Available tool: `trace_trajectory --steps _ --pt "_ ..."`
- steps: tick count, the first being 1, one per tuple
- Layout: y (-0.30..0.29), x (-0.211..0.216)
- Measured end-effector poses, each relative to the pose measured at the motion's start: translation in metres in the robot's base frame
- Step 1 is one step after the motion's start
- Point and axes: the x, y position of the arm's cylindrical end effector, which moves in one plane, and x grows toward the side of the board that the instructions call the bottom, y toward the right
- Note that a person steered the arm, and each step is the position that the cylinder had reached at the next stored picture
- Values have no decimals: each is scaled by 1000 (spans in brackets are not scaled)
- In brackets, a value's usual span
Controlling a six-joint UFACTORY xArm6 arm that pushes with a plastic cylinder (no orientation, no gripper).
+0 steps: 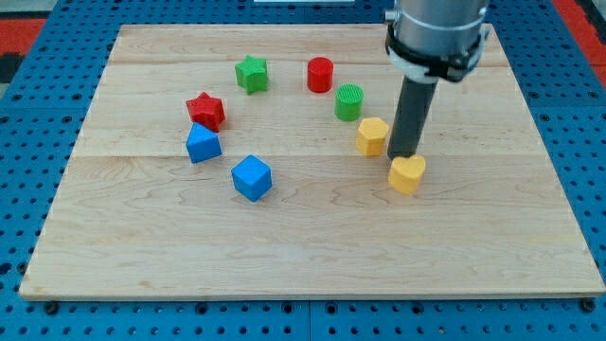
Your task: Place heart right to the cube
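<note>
Because we must bring the yellow heart [407, 174] to the right of the blue cube [252, 177], my tip [405, 156] stands touching its upper edge, well apart from that cube. No jaws exist, so nothing is held. Both look like smooth plastic on the wooden surface [312, 246].

wooden board [312, 256] | eight blocks: red, green, blue, yellow
</note>
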Motion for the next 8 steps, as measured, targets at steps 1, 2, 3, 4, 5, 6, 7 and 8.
trace_trajectory --steps 1,2,3,4,5,6,7,8 --pt "55 4" --pt "83 41" --pt "32 53" --pt "-9 13" --pt "-23 29" --pt "-5 23" --pt "-13 19" --pt "-37 8"
